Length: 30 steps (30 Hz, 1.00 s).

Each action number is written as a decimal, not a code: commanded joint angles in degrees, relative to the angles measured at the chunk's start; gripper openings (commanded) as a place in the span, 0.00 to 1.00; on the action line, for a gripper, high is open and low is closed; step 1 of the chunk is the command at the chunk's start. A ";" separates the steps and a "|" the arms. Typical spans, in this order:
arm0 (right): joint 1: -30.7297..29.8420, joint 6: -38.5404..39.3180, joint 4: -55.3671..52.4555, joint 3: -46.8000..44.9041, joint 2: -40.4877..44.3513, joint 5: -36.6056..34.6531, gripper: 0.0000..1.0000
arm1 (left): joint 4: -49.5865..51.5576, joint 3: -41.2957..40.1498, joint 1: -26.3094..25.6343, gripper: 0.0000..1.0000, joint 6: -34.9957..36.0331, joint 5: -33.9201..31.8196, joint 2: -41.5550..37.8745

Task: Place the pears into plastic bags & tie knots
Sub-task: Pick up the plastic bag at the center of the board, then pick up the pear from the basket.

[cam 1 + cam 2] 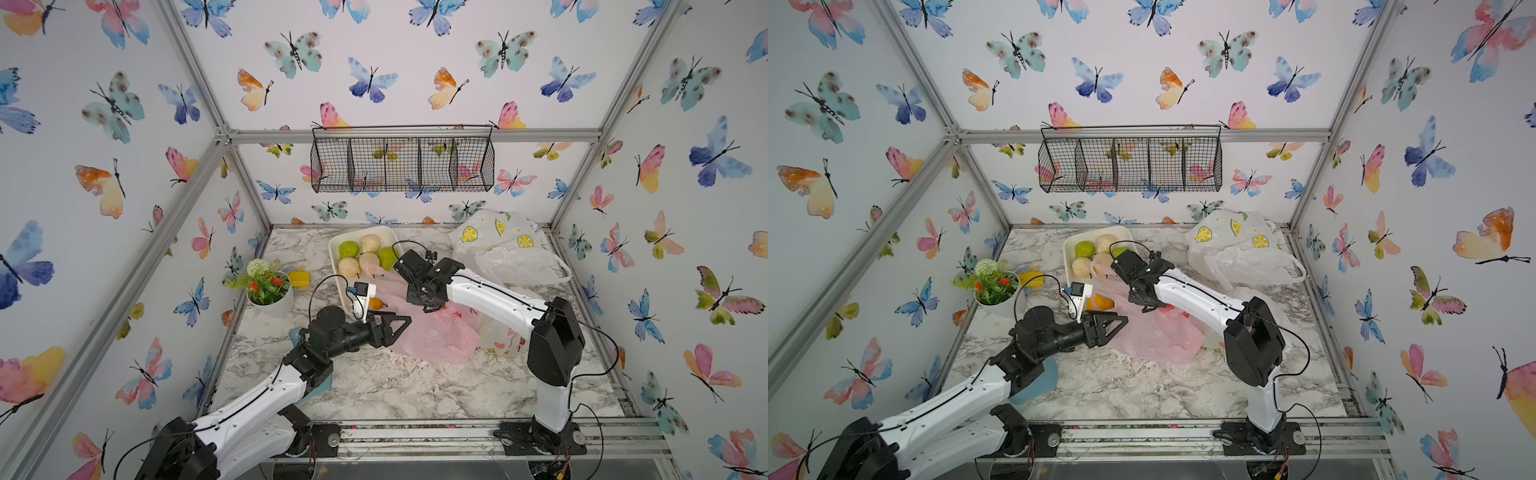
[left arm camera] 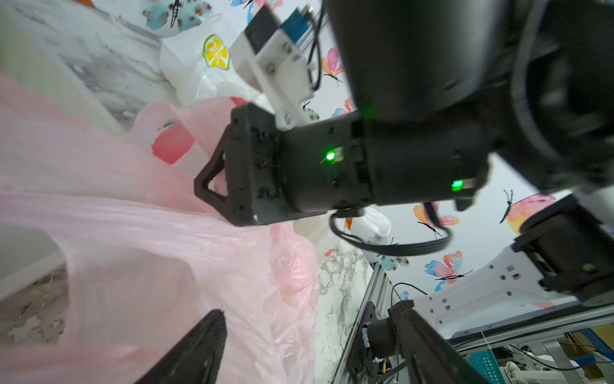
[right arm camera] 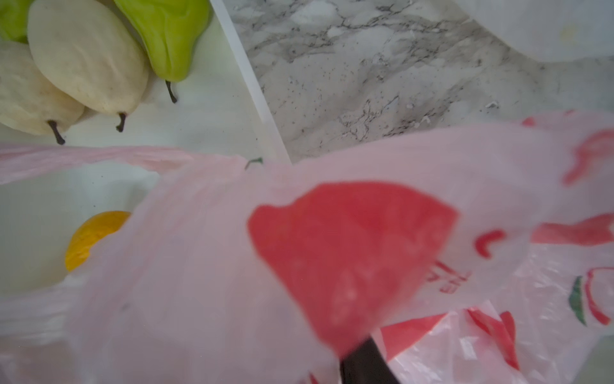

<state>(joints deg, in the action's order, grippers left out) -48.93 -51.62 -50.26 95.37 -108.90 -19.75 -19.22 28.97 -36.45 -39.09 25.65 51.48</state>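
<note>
Crinkly pink bag (image 1: 432, 336) drapes over smooth tray (image 1: 336, 266).

Both top views look down from high behind the left claw (image 1: 400, 326) and right claw (image 1: 429, 306), over the whole table (image 1: 374, 386). Each wrist camera sits just behind its claw, very near to the pink bag (image 1: 432, 340), which all views share.

Marble counter (image 1: 395, 386); white tray (image 1: 335, 266) toward back; flowerpot (image 1: 272, 305) near left edge, yellow item (image 1: 300, 278) behind it; wire basket (image 1: 402, 164) on wall.
</note>
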 commanded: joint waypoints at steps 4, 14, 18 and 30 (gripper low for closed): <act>12.39 21.86 4.87 -3.51 11.99 10.33 0.16 | 27.15 14.97 10.35 0.86 18.13 -9.74 -9.22; 19.42 25.76 8.65 -8.36 17.22 19.76 0.03 | 31.38 23.32 21.37 0.78 14.27 -5.80 16.36; 20.71 24.56 13.16 -12.07 19.61 25.11 0.03 | 39.15 29.12 17.59 0.79 18.22 -14.45 26.60; 22.01 25.50 16.69 -15.05 20.83 29.64 0.03 | 49.44 38.77 10.68 0.86 20.38 -29.98 45.40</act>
<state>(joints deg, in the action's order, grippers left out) -27.62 -27.24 -34.83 80.93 -89.47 8.49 25.08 66.17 -24.51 -20.18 0.58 94.06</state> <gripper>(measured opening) 0.048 0.860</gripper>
